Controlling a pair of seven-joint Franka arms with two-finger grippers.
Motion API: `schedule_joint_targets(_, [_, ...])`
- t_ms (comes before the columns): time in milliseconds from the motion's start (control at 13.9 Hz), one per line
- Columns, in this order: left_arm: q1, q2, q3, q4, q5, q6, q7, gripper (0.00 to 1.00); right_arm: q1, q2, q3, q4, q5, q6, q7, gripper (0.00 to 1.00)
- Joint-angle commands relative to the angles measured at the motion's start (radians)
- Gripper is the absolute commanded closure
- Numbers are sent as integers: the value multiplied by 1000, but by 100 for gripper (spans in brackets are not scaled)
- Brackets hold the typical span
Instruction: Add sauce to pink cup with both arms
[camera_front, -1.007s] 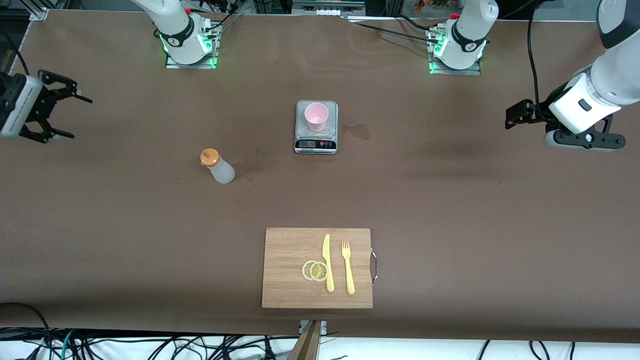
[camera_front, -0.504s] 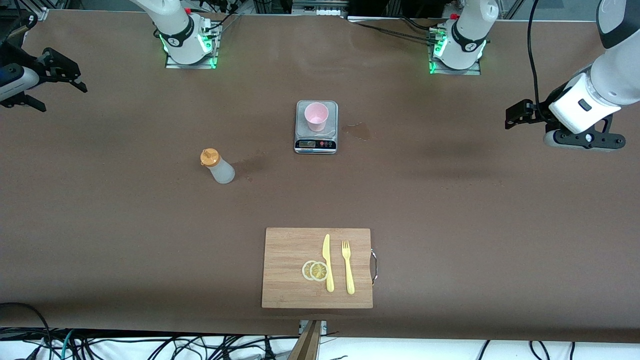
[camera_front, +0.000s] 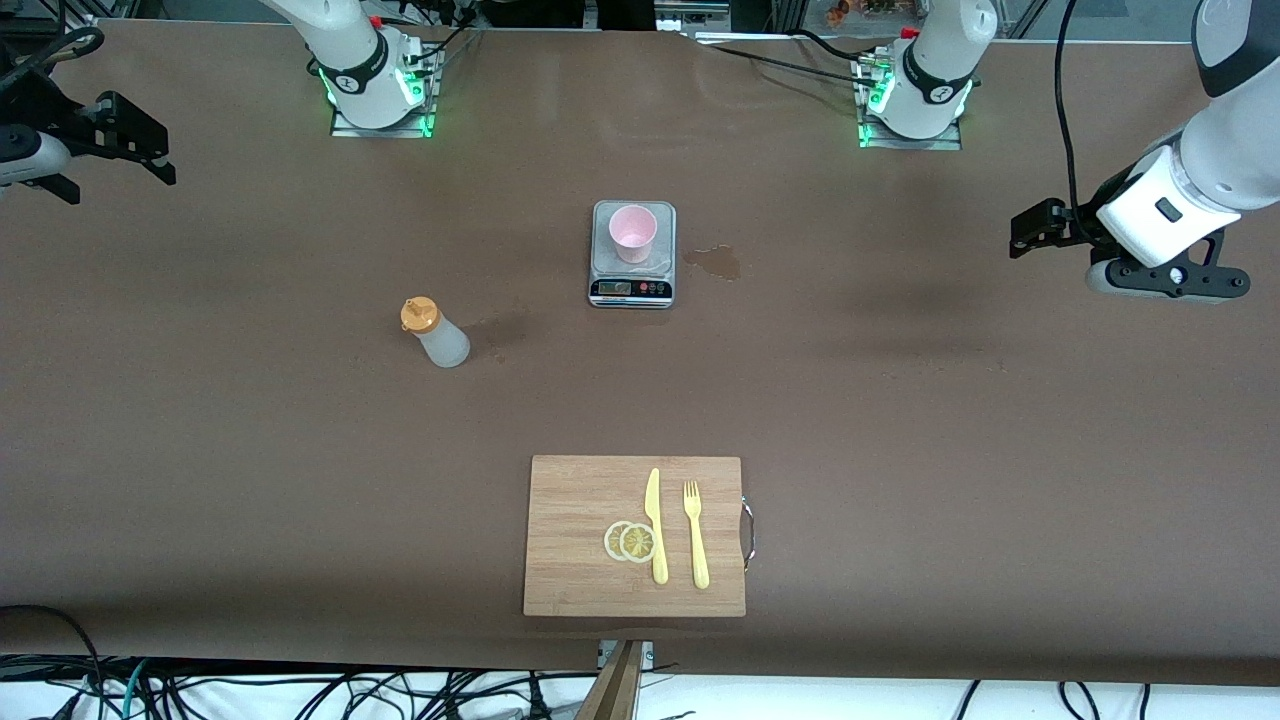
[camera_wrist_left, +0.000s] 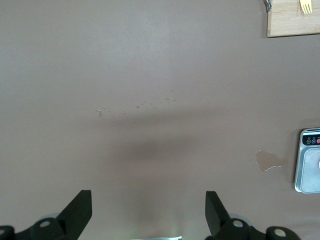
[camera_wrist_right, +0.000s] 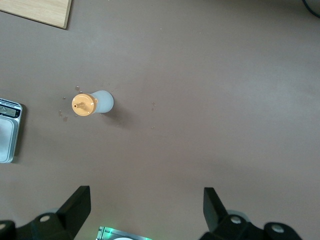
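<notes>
Both tools hung open over bare surface, left tool, right tool; we saw the sauce bottle untouched.

The front camera sits high across the table and looks down toward both bases, taking in the whole top from far off. The left wrist camera looks straight down past its open jaws at bare table, catching the scale, a spill and a corner of the board at its edges. The right wrist camera also looks straight down past open jaws, with the bottle in view, the scale's edge and a board corner. All three views share the scale and board; front and right wrist share the bottle.
</notes>
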Motion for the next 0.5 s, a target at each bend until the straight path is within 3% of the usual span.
schedule_joint_targets(0, [4, 2, -3, 12, -3, 0, 23, 0, -3, 12, -1, 32, 27, -28, 11, 0])
schedule_joint_targets(432, [4, 0, -8, 13, -3, 0, 23, 0, -2, 7, 2, 32, 27, -48, 14, 0])
